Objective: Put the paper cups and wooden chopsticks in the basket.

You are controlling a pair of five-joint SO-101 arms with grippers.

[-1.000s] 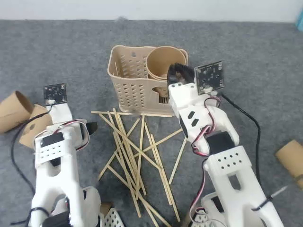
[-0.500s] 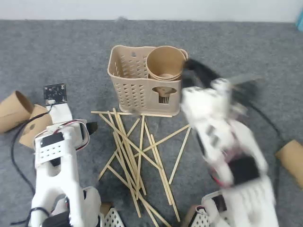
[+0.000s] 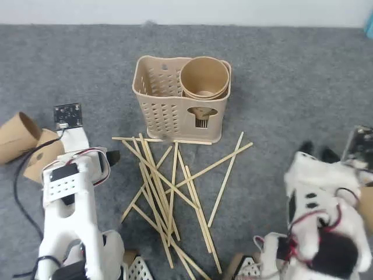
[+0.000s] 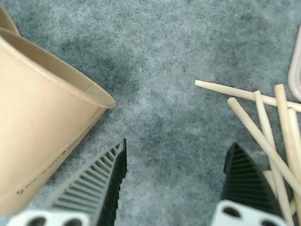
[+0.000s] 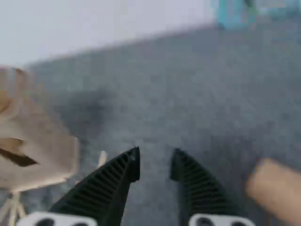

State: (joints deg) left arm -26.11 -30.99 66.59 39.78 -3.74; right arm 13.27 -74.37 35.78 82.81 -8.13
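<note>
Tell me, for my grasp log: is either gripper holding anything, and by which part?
Nothing is held. The left gripper is open over carpet beside a cup; the right gripper is open and empty.

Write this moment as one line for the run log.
basket: holds stacked paper cups | chopsticks: scattered on carpet in front | left gripper: open, empty, beside loose cup | right gripper: open, empty

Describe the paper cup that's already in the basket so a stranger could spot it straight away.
Find the tan perforated basket standing at the back of the grey carpet, beyond the scattered chopsticks. The paper cup stands upright in its right end in the high view, mouth up, apparently nested in another. The cups by the left arm lie on their sides.
</note>
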